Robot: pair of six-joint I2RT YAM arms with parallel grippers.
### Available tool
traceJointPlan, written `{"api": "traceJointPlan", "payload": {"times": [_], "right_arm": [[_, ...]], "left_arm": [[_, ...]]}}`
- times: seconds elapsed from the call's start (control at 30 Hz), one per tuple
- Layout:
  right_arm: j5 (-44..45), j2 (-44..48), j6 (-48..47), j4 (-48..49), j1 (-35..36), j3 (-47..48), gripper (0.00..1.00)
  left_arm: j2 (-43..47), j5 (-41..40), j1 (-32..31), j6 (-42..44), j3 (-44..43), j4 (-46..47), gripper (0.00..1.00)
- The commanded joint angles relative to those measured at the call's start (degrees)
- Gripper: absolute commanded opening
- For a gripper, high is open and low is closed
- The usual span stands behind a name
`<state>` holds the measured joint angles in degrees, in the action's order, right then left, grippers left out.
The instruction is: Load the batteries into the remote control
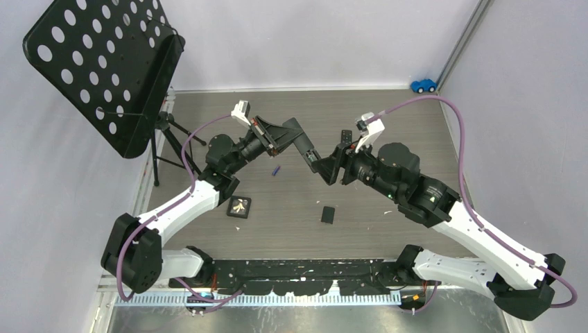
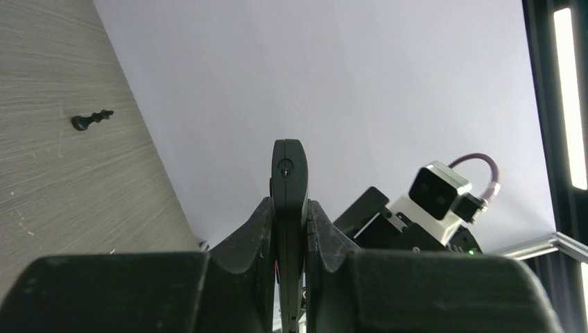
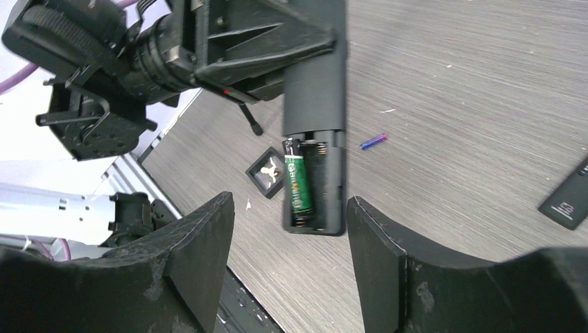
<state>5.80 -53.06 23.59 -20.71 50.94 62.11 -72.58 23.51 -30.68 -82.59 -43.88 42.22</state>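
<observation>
green cylindrical battery [image 3: 296, 182] in open bay of long black remote [image 3: 315, 69], clamped by left gripper [image 2: 290, 208]; right gripper [image 3: 288, 239] spread wide, holding nothing.

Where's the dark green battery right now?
Right wrist view: the dark green battery sits in the left-hand slot of the open compartment of the black plastic remote control, which the left gripper holds above the table.

remotes [image 3: 315, 62] [image 3: 567, 202]: 2 | batteries [image 3: 297, 182] [image 3: 372, 141]: 2 | cover plate [image 1: 327, 214]: 1 | toy car [image 1: 424, 85]: 1
</observation>
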Motion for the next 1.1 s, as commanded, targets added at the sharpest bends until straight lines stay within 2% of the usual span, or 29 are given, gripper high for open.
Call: {"api": "traceJointPlan", "payload": {"times": [0.0, 0.2, 0.3, 0.43, 0.6, 1.07], "right_arm": [[2.83, 4.29, 6.46, 1.52, -0.41, -1.14, 0.67], [6.48, 11.44, 23.33, 16.69, -0.40, -13.26, 0.68], [7.76, 11.90, 32.64, 25.14, -0.40, -18.56, 0.68], [8.07, 10.65, 39.87, 34.83, -0.40, -23.61, 0.71], [8.52, 9.10, 42.65, 42.57, -0.40, -25.63, 0.75], [7.54, 1.76, 43.44, 45.54, -0.39, -21.57, 0.77]], "left_arm": [[2.45, 1.07, -0.26, -0.04, -1.68, 6.32, 0.00], [1.33, 0.51, -0.26, 0.63, -2.34, 8.02, 0.00], [0.70, 0.40, -0.26, 0.33, -2.31, 9.55, 0.00], [0.59, 0.08, -0.26, 0.22, -2.26, 10.33, 0.00], [0.63, 0.12, -0.25, 0.41, -2.20, 9.91, 0.00], [0.82, 0.81, -0.27, 0.49, -1.94, 9.38, 0.00]]}}
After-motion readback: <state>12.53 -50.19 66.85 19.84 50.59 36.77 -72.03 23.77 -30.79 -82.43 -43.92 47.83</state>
